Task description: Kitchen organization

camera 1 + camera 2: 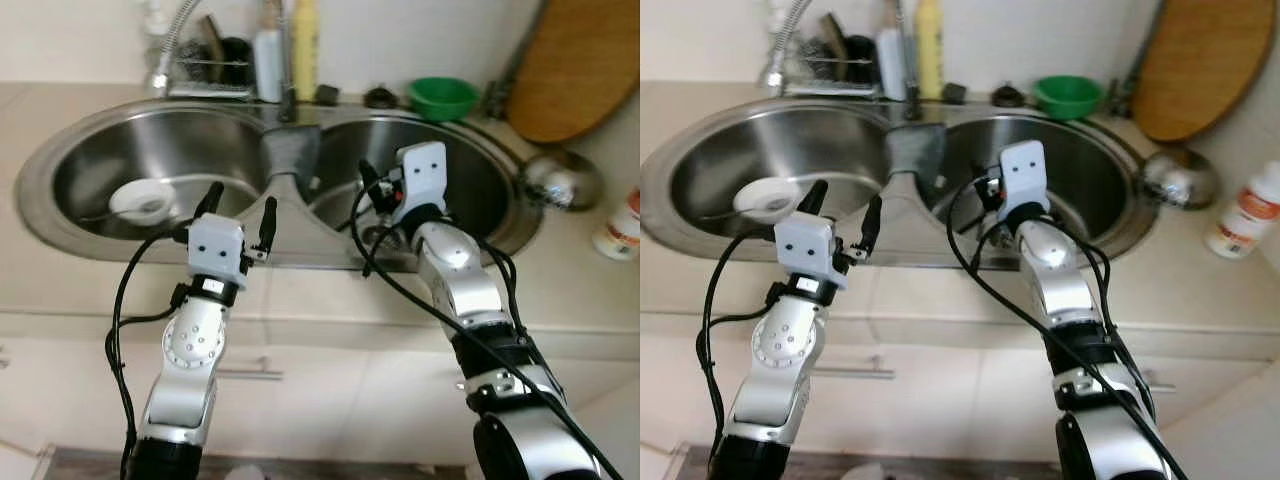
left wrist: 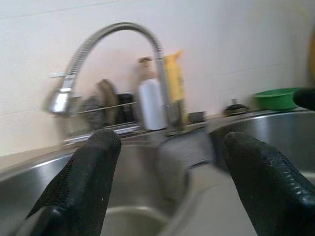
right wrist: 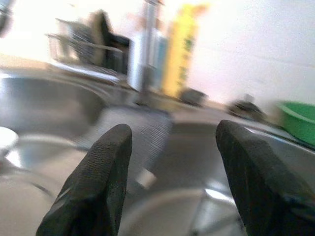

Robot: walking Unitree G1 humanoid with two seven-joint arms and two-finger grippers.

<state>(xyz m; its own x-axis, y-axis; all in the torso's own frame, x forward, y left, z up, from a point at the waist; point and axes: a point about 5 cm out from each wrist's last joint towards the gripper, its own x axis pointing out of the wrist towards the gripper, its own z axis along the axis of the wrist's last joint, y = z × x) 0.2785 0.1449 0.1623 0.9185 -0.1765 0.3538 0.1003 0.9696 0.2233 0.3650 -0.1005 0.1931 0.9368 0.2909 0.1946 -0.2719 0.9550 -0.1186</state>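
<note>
- Left arm reaches forward over the counter edge; left gripper (image 1: 238,213) hovers at the front rim of the double sink (image 1: 300,255), fingers spread apart, nothing between them.
- In the left wrist view the two fingertips (image 2: 86,172) stand wide apart, pointing toward the faucet (image 2: 113,39) and the sink divider.
- Right arm stretches further forward, elbow bent; right gripper (image 3: 172,162) sits over the front part of the right basin, at about 3 o'clock from the left gripper.
- Right gripper fingers (image 3: 98,177) are parted and empty, aimed at the divider and the back ledge.
- White bowl (image 1: 143,203) lies in the left basin, near its front left, at about 9 o'clock from the left gripper, apart from it.
- Grey cloth (image 1: 291,147) drapes over the divider between the basins, at about 1 to 2 o'clock from the left gripper, 10 o'clock from the right one.
- Back ledge: yellow bottle (image 1: 305,48), white bottle (image 1: 268,62) just beside it, dish rack (image 1: 210,70) to their left.
- Green bowl (image 1: 442,97) on the ledge at about 1 o'clock from the right gripper, well apart.
- Wooden board (image 1: 575,65) leans on the wall at far right; steel ladle bowl (image 1: 560,180) below it; white bottle with orange label (image 1: 622,225) on the counter at the right edge.
</note>
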